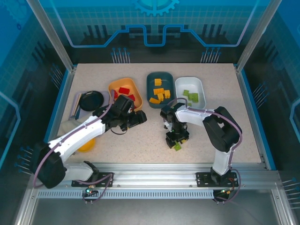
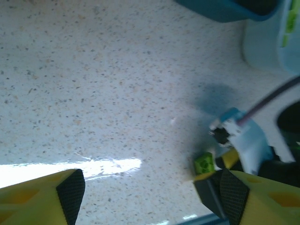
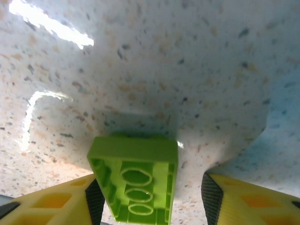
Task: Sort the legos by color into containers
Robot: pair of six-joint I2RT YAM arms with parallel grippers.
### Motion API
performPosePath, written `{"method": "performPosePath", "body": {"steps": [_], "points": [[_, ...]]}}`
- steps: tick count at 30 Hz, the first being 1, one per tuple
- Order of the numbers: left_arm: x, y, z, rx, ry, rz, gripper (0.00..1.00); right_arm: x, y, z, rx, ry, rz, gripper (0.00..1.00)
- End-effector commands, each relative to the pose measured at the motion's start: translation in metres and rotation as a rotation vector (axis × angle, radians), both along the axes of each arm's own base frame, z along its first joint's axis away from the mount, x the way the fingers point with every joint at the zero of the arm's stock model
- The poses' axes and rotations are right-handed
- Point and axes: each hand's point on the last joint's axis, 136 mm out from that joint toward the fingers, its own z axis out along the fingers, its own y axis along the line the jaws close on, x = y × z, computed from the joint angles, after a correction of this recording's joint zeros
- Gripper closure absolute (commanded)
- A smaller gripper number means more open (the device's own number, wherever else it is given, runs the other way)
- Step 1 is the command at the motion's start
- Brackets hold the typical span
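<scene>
Two right fingers astride green lego

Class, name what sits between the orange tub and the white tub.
The dark teal tub sits there, holding orange-yellow bricks; the top view shows it.

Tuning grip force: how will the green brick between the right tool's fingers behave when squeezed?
Probably rigid: the green brick looks like hard moulded plastic. Likely light, since its exposed underside is hollow. Flat sides suggest it slides rather than rolls.
</scene>
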Motion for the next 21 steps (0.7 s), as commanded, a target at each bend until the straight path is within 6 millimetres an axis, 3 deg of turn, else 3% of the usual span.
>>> {"method": "performPosePath", "body": {"steps": [1,9,13,17,21], "points": [[0.001,-0.002,0.011,-0.077,-0.032,0.012,0.20,0.003,0.006,-0.003,-0.029,-0.014,0.015,0.47],[0.000,0.001,0.006,-0.106,-0.025,0.053,0.20,0.004,0.001,-0.013,-0.090,-0.018,0.011,0.60],[0.000,0.000,0.004,-0.105,-0.024,0.053,0.20,0.012,0.006,-0.006,-0.056,-0.059,-0.001,0.67],[0.005,-0.004,0.010,-0.113,-0.040,0.045,0.20,0.039,0.006,0.028,0.021,-0.157,-0.085,0.70],[0.018,-0.013,0.026,-0.119,-0.076,0.021,0.21,0.088,-0.008,0.078,0.126,-0.275,-0.237,0.71]]}}
